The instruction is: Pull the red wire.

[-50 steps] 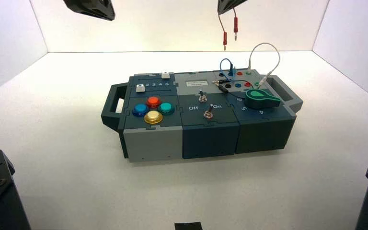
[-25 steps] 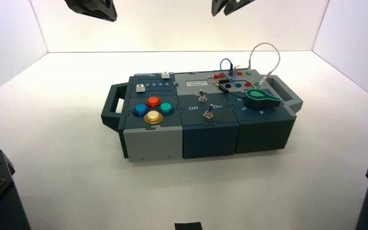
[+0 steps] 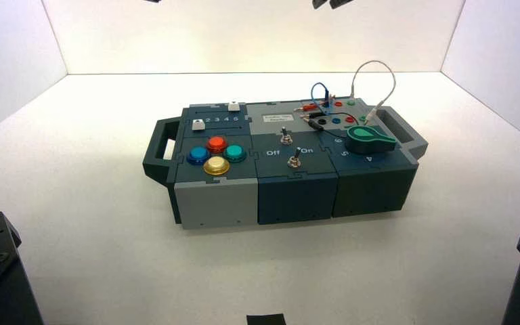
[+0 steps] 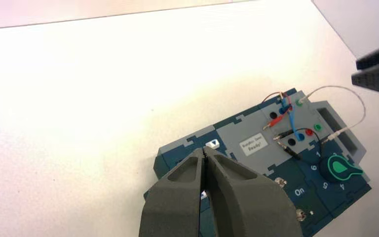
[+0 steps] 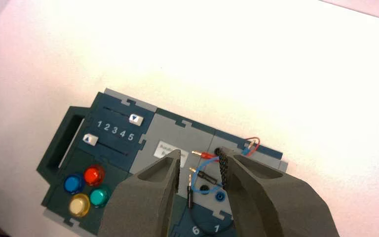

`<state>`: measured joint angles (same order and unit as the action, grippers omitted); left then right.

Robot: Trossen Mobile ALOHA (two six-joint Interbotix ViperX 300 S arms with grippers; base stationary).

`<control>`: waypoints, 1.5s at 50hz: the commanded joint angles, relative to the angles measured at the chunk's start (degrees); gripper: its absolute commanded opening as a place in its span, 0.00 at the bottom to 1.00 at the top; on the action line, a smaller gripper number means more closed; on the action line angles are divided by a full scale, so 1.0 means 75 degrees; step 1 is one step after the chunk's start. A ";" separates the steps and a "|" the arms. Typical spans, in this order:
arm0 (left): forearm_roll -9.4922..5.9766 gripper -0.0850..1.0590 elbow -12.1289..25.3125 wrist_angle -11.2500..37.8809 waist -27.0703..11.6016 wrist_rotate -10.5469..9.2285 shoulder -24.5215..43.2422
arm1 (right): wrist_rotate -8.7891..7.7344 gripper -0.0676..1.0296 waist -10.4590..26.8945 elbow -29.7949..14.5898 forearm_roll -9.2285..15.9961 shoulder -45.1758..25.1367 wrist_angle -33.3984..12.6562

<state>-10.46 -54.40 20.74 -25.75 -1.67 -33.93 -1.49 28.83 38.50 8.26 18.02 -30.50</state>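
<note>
left gripper (image 3: 152, 1) mostly cut off

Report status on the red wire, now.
Right gripper open and empty, above the box. Left gripper shut, parked above it. Red wire lying on the box's socket panel, blue wire across it.

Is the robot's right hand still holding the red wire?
No, the right hand is open above the box, and the red wire lies on the box.

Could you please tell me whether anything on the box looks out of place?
Yes: the red wire's plug lies loose across the grey panel at the back, its metal tip in no socket. Two black plugs, and, also lie loose there, while the white wire arches up normally. Nothing looks damaged.
</note>
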 commanded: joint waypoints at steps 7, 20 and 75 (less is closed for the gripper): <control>-0.0012 0.05 0.0246 0.0094 -0.0035 -0.0023 -0.0188 | 0.0012 0.42 0.0035 0.0457 0.0176 0.0551 0.0199; 0.0012 0.05 0.0211 0.0105 -0.0023 -0.0023 -0.0422 | -0.0012 0.27 0.0047 0.0926 0.0176 0.1066 0.0504; 0.0094 0.05 -0.0070 0.0281 0.0164 -0.0012 -0.1477 | 0.0070 0.04 -0.0023 0.1934 0.0070 0.2426 0.0832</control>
<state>-9.93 -55.11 23.03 -25.40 -1.67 -44.03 -1.14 28.74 53.35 8.53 35.16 -24.70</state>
